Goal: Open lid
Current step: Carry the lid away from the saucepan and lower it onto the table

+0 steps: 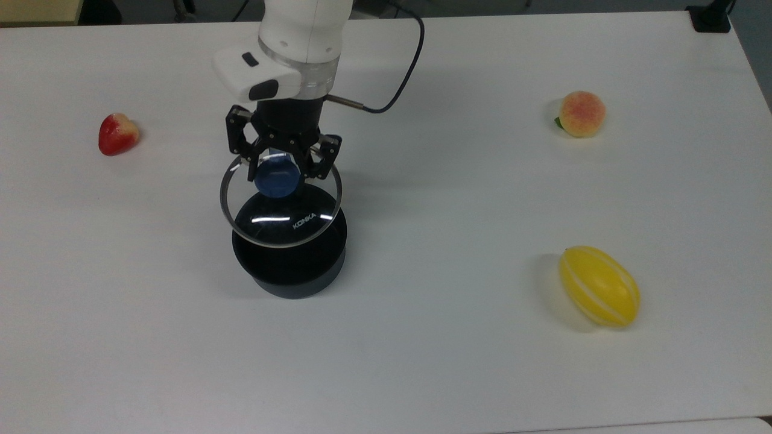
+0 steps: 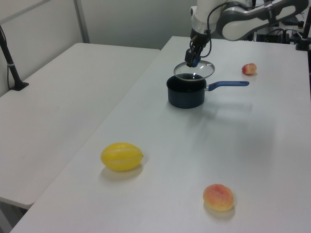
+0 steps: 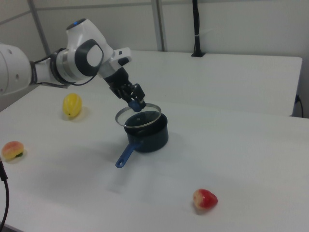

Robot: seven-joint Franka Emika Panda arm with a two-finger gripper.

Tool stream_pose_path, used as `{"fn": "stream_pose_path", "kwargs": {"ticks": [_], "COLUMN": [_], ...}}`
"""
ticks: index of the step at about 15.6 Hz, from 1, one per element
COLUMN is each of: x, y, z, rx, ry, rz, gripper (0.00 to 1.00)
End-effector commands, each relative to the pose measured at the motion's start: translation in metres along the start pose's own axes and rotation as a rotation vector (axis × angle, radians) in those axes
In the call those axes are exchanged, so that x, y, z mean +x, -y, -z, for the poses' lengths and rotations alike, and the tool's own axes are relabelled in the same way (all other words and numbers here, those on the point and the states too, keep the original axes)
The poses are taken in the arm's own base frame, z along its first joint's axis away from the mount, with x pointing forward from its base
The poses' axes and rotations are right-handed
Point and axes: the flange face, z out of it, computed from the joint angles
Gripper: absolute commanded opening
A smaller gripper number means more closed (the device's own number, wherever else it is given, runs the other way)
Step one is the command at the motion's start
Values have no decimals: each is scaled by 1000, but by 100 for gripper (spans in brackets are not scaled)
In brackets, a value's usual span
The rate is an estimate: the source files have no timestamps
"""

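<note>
The round glass lid (image 1: 283,220) with a steel rim, a blue knob (image 1: 277,178) and white "KONKA" lettering hangs above the black saucepan (image 1: 291,265), clear of its rim. My gripper (image 1: 278,172) is shut on the blue knob. In the left view the lid (image 2: 200,72) floats above the saucepan (image 2: 186,93), held by the gripper (image 2: 193,60). The right view has the lid (image 3: 137,119) tilted over the saucepan (image 3: 147,135), with the gripper (image 3: 135,104) on its knob.
A red strawberry (image 1: 117,133) lies at the top view's left. A peach (image 1: 581,113) and a yellow melon (image 1: 599,286) lie at the top view's right. The saucepan's blue handle (image 2: 228,85) points to the left view's right. The white table (image 1: 422,361) carries all of them.
</note>
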Motion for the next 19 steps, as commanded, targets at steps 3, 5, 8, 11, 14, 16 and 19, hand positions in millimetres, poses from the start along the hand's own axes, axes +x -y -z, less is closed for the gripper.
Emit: {"fn": "stream_pose_path", "kwargs": {"ticks": [3, 5, 8, 11, 14, 16, 19], "x": [-52, -62, -83, -125, -161, -178, -199], "y": [12, 10, 10, 23, 42, 44, 38], "z": [40, 55, 79, 91, 78, 67, 51], "rx": [-6, 7, 65, 107, 102, 101, 120], "ry": [80, 118, 222, 314, 377, 401, 398], "rz": [65, 59, 150, 290, 348, 381, 474], "gripper": [0, 0, 0, 0, 0, 0, 0]}}
